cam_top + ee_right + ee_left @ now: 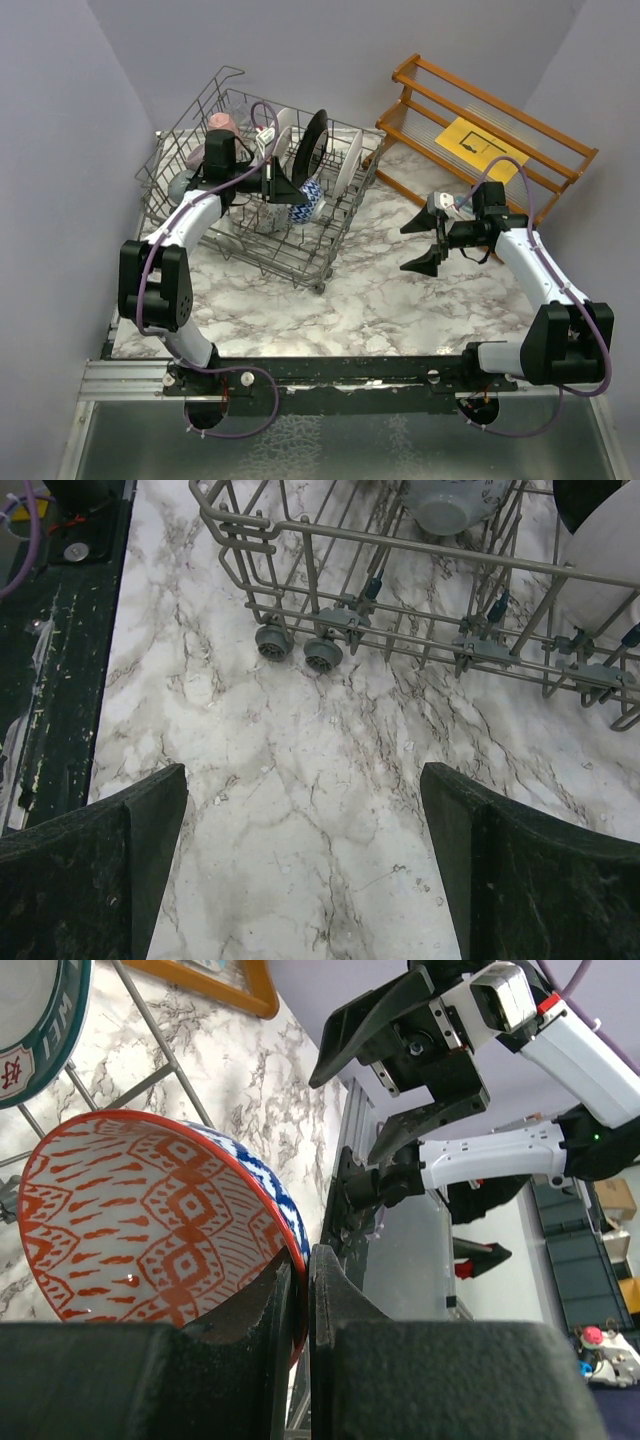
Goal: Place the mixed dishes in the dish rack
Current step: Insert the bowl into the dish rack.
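The grey wire dish rack (250,215) stands at the back left. In it are a pink mug (222,123), a grey-teal mug (183,186), a black-rimmed plate (312,140) and white plates (349,160). My left gripper (285,190) is inside the rack, shut on the rim of a red and blue patterned bowl (308,200). In the left wrist view the jaws (300,1290) pinch the bowl's (140,1220) edge. My right gripper (425,245) is open and empty over bare table right of the rack; the right wrist view (305,850) shows only marble between its fingers.
An orange-brown wooden slatted shelf (490,125) with a yellow paper sheet (480,145) leans at the back right. The rack's small wheels (300,650) and front wall (400,550) lie ahead of the right gripper. Grey walls enclose the marble table (380,300).
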Controlling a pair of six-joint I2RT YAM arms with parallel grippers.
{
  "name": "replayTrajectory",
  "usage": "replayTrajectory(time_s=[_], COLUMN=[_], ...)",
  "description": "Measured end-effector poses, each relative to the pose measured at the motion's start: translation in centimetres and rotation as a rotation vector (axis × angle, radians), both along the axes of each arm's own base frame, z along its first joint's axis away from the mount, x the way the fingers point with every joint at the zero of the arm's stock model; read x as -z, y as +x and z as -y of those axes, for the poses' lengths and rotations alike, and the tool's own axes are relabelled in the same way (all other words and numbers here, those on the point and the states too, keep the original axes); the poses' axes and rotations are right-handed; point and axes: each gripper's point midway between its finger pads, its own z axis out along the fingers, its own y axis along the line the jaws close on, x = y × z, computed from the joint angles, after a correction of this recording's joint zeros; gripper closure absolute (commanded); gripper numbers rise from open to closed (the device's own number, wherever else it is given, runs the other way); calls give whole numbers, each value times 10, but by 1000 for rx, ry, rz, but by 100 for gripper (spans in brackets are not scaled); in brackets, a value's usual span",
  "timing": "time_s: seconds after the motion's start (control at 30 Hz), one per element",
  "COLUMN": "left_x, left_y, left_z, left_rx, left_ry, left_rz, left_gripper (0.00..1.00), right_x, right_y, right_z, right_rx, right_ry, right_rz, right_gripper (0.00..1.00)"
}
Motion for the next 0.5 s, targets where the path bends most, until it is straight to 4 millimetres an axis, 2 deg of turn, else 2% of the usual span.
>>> replayTrajectory(time_s=[0.17, 0.5], left_x=[2, 32], left_y=[7, 14], left_z=[-3, -13], left_rx=[35, 67], left_ry=[-3, 11], left_rz=[17, -55], left_gripper=[100, 100], right_x=[2, 3], right_y=[1, 1], right_z=[0, 0], right_rx=[0, 0], right_ry=[-1, -1], right_rz=[-8, -12], right_gripper=[0, 0])
